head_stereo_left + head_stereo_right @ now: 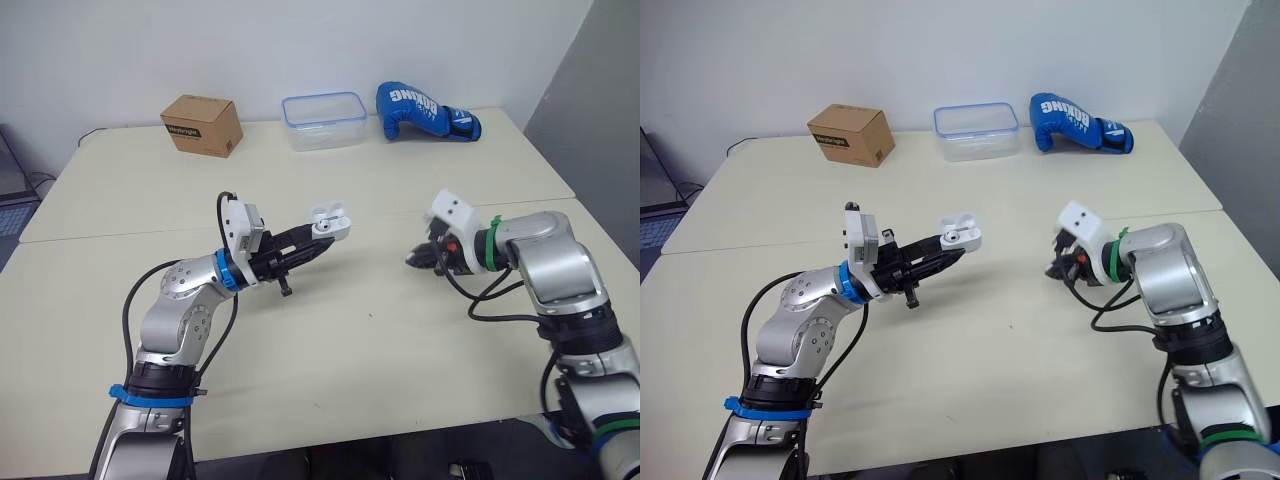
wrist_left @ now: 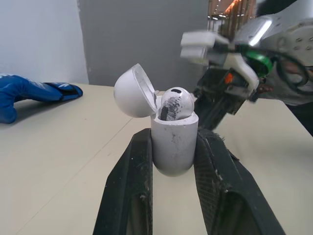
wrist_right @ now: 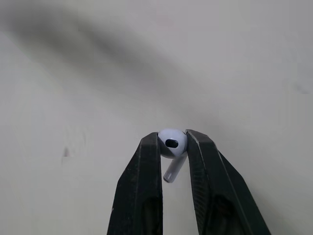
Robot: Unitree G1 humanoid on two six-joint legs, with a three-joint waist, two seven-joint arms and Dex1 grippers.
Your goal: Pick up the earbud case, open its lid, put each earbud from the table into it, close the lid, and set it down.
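Pale tabletop (image 1: pixel 350 340) meets a white wall (image 1: pixel 300 40). Left tool (image 1: pixel 316 243) grips the earbud case (image 2: pixel 174 147) tight, lid (image 2: pixel 134 93) open, first earbud (image 2: pixel 176 102) inside. Right tool (image 1: pixel 420 258), at 3 o'clock from it, pinches the second earbud (image 3: pixel 171 142). I think it should go in slowly, stem first. Box (image 1: pixel 202 125) at 11, tub (image 1: pixel 323 120) at 12, glove (image 1: pixel 425 110) at 1 block nothing.

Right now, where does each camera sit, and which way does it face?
Left eye view: on the head, facing forward and down over the table; both arms show.
Right eye view: beside it, same scene.
Left wrist view: on the left wrist, along the left gripper holding the open earbud case, toward the right arm.
Right wrist view: on the right wrist, along the right gripper holding an earbud, toward the table.
Shared: head and left wrist views show the case.
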